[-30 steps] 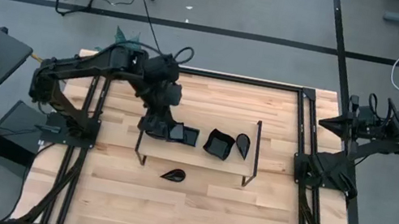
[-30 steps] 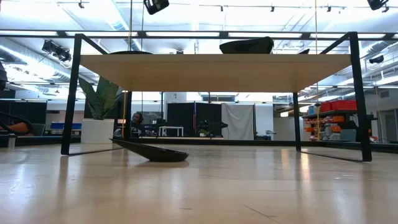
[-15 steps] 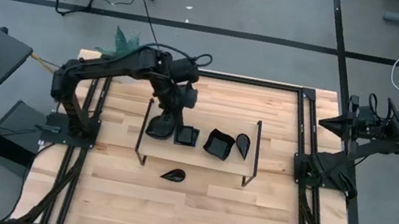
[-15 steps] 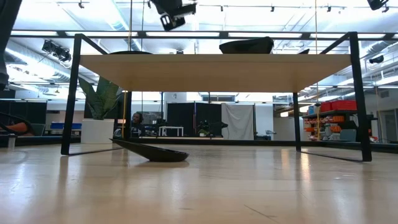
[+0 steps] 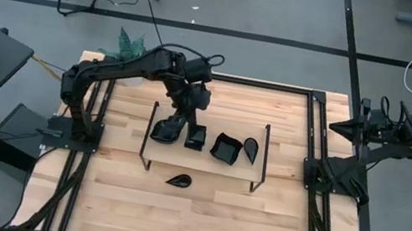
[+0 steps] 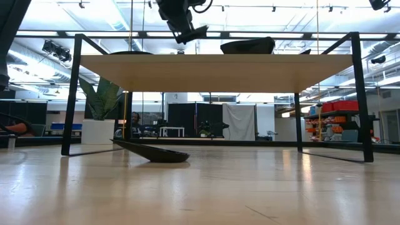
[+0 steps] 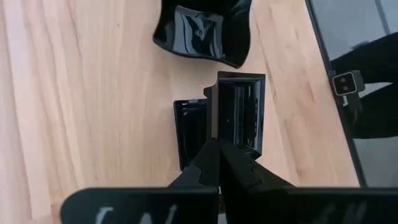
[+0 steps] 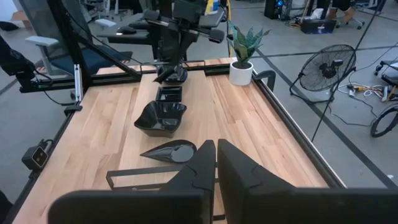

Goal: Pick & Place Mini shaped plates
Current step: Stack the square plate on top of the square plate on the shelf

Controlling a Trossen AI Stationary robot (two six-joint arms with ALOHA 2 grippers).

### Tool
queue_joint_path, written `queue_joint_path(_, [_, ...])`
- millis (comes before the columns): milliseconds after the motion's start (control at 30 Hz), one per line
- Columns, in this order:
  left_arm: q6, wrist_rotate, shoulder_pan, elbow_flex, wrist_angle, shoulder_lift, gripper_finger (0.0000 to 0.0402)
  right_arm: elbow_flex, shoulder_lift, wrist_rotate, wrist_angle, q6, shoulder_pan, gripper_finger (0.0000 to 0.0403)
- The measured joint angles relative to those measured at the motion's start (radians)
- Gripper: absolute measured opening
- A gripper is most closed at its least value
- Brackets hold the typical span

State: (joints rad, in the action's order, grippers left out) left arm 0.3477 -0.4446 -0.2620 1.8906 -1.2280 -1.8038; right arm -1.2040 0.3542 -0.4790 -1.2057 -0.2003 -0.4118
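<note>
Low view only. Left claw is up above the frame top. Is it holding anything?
Observer: Yes. The left claw is shut on a square plate, gripped by its rim.
Operator: What's under it?
Observer: A second square plate, lying flat on the wood.
Operator: Right arm?
Observer: It's folded at the table's right side. The right claw is shut and empty.

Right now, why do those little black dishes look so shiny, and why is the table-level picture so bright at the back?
Left wrist view: the glossy black wavy-edged dish mirrors overhead lights as pale streaks. Right wrist view: the same kind of sheen sits on the glossy black teardrop dish. Low view: the ceiling light strips shine toward the lens, so the dark leaf-shaped dish reads as a silhouette.
</note>
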Motion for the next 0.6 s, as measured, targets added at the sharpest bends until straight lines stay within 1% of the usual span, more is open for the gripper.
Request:
queue_joint_path(100, [0.028, 0.004, -0.008, 0.000, -0.006, -0.008, 0.0000, 0.000, 0.000, 0.000, 0.000, 0.000, 0.000, 0.0023])
queue_joint_path(333, [0.064, -0.022, -0.009, 0.000, -0.009, -0.046, 0.0000, 0.000, 0.000, 0.000, 0.000, 0.000, 0.000, 0.0023])
queue_joint_path(600, [0.091, 0.000, -0.009, 0.001, -0.041, -0.070, 0.0000, 0.000, 0.000, 0.000, 0.000, 0.000, 0.000, 0.0023])
